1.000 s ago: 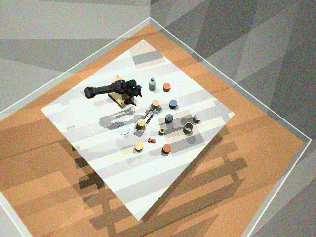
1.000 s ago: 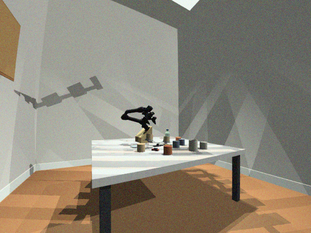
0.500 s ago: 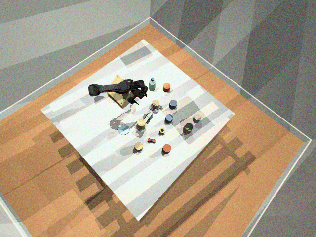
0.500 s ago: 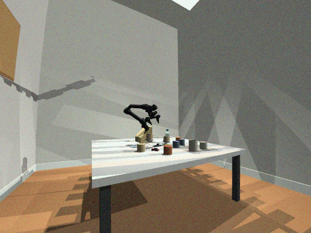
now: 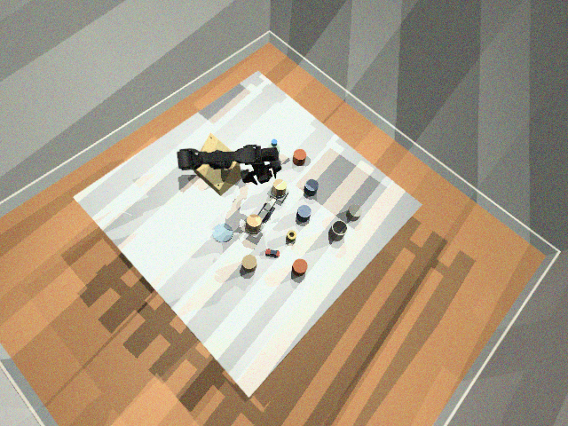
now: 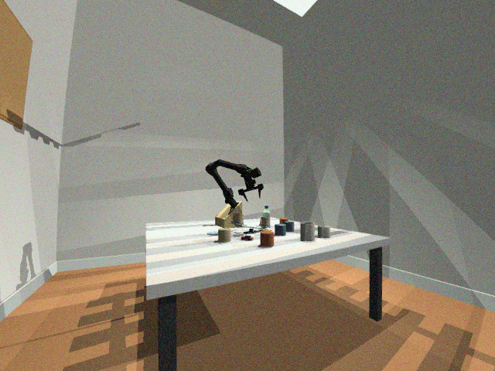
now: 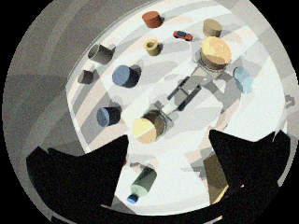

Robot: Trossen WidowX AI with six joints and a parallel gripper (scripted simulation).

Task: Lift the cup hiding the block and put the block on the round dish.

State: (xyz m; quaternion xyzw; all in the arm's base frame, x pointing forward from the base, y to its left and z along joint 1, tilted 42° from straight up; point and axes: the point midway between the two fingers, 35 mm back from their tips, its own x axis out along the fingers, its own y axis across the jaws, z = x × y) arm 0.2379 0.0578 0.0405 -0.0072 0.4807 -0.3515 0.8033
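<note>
Two tan cups stand on the ends of a small balance [image 5: 271, 206] [image 7: 186, 91]. One cup [image 5: 279, 186] [image 7: 148, 130] is nearer the arm; the other cup [image 5: 253, 223] [image 7: 216, 51] is at the far end. The block does not show. The pale blue round dish [image 5: 222, 232] [image 7: 243, 78] lies beside the far cup. My gripper [image 5: 264, 175] [image 6: 250, 195] [image 7: 171, 137] is open and empty. It hangs well above the table, close to the nearer cup on the arm's side.
A blue-capped bottle [image 5: 273, 142] [image 7: 142, 185] [image 6: 265, 209] stands by the gripper. Red [image 5: 299, 156] [image 5: 299, 266], blue [image 5: 311, 186] [image 5: 303, 213], grey [image 5: 353, 210] and tan [image 5: 248, 262] cylinders, a dark open cup [image 5: 338, 228], a yellow ring [image 5: 291, 235] and a small toy [image 5: 272, 252] stand around the balance.
</note>
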